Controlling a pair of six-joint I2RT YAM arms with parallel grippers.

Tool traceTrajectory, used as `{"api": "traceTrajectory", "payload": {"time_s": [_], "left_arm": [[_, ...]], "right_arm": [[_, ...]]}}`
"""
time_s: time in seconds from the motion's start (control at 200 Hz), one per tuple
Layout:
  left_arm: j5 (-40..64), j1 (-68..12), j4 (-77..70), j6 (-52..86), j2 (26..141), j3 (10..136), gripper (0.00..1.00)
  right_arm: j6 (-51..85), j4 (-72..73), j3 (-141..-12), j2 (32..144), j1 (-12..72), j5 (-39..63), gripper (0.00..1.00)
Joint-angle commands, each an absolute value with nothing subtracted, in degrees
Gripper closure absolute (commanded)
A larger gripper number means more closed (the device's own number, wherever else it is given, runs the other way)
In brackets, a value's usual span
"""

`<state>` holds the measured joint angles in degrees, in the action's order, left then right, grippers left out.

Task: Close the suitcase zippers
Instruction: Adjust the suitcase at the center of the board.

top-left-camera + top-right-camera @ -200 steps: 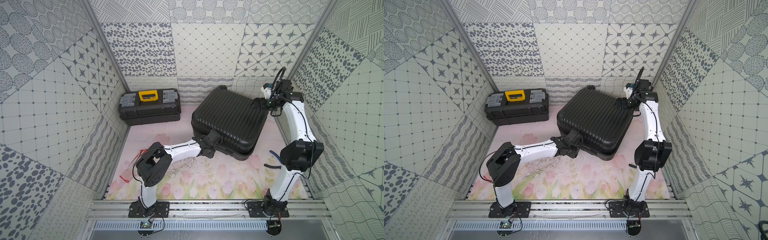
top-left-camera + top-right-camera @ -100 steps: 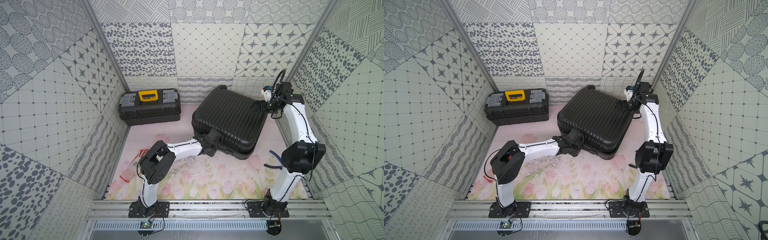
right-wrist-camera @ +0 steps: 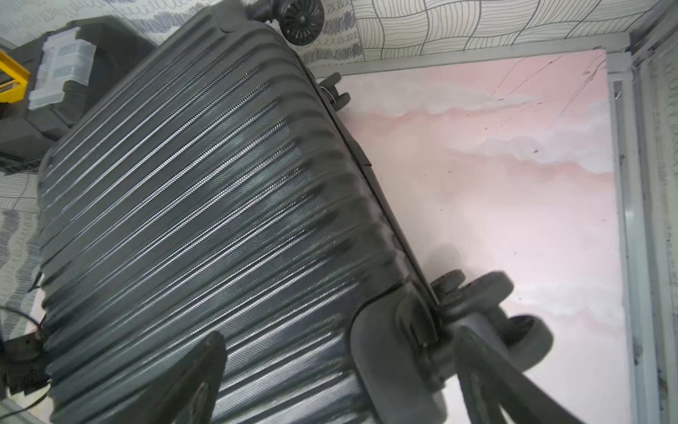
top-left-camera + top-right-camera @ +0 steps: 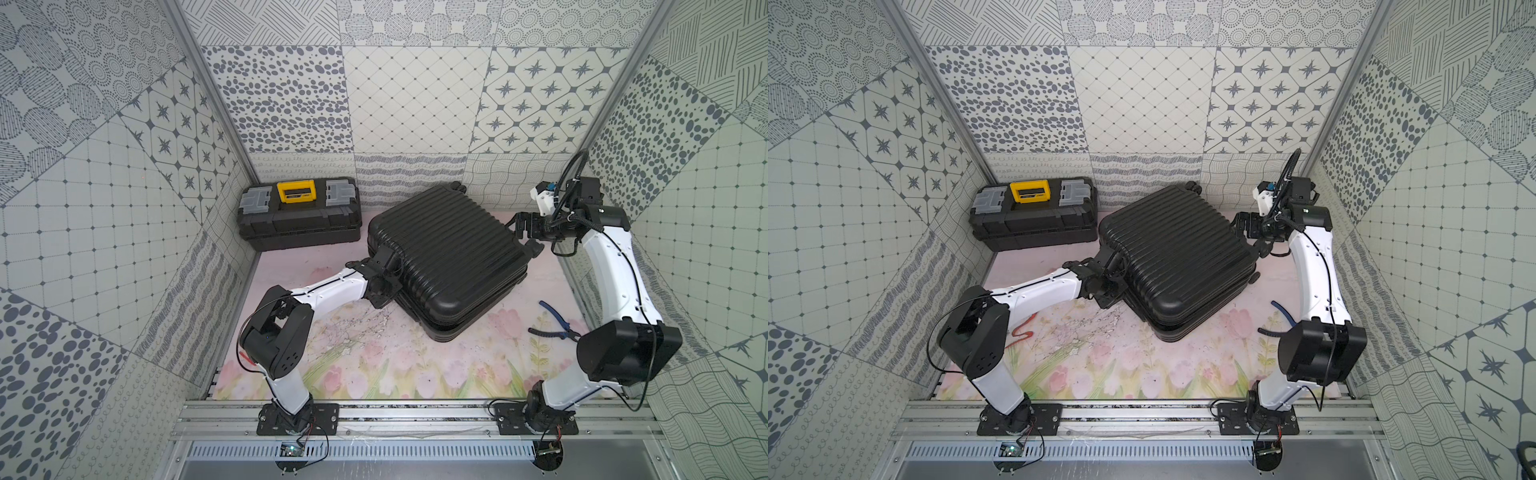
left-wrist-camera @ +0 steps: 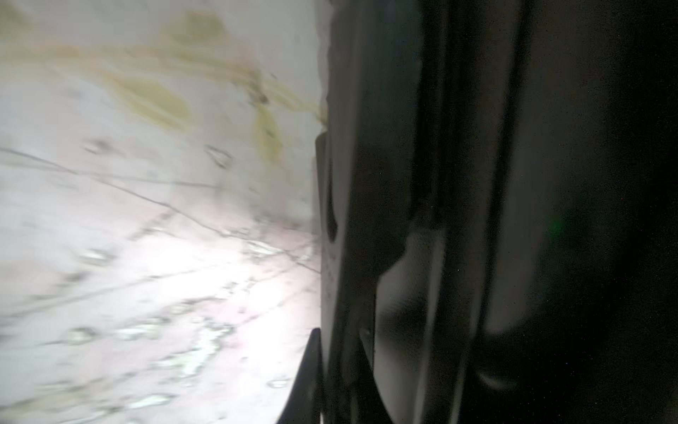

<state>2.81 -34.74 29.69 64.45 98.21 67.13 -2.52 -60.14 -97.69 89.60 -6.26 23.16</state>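
Observation:
The black ribbed suitcase lies flat with its lid down; in both top views it fills the middle back of the floor. My left gripper presses against its near-left side at the seam and is shut. In the blurred left wrist view the gripper pinches a thin dark slotted tab, the zipper pull, beside the shell. My right gripper hovers open over the far-right wheel corner. The zipper seam runs along that edge.
A black toolbox with a yellow latch stands at the back left, next to the suitcase. Blue-handled pliers lie on the floral mat by the right arm. A red item lies behind the left elbow. Patterned walls close in on three sides.
The left jaws have closed at the suitcase's side seam. Both arms have shifted clearly; the right gripper stays open at the wheel corner.

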Motion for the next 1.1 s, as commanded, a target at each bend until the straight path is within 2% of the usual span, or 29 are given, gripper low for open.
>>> {"api": "traceTrajectory", "payload": {"time_s": [0.0,0.19,0.445,0.56,0.665,0.765,0.881,1.091], "left_arm": [[-7.5,-29.0,53.1,28.1,95.6,71.5,1.0],[-6.6,-23.4,52.9,15.4,97.8,79.1,1.0],[-1.3,-18.4,46.8,12.1,102.3,85.3,1.0],[2.8,-16.5,45.1,12.8,105.1,86.5,1.0],[7.2,-14.9,42.5,13.5,106.6,86.6,1.0],[8.4,-14.1,41.4,12.1,108.5,87.8,1.0],[5.8,-13.9,43.7,9.3,111.1,90.7,1.0],[5.6,-12.7,44.0,8.4,113.0,91.9,0.97]], "right_arm": [[-0.6,-56.9,-93.0,84.9,-5.2,26.3,0.02],[2.0,-53.6,-82.5,75.9,-3.6,29.8,0.02],[3.5,-56.5,-73.1,63.4,-3.2,26.6,0.02],[7.9,-54.4,-66.5,57.2,-3.0,33.4,0.02],[13.0,-45.2,-57.2,49.7,0.5,39.8,0.05],[22.3,-25.8,-44.5,42.5,10.1,32.5,0.04],[19.4,-22.3,-38.5,41.4,18.7,21.8,0.04],[19.9,-3.0,-20.2,33.5,20.3,15.4,0.09]]}}
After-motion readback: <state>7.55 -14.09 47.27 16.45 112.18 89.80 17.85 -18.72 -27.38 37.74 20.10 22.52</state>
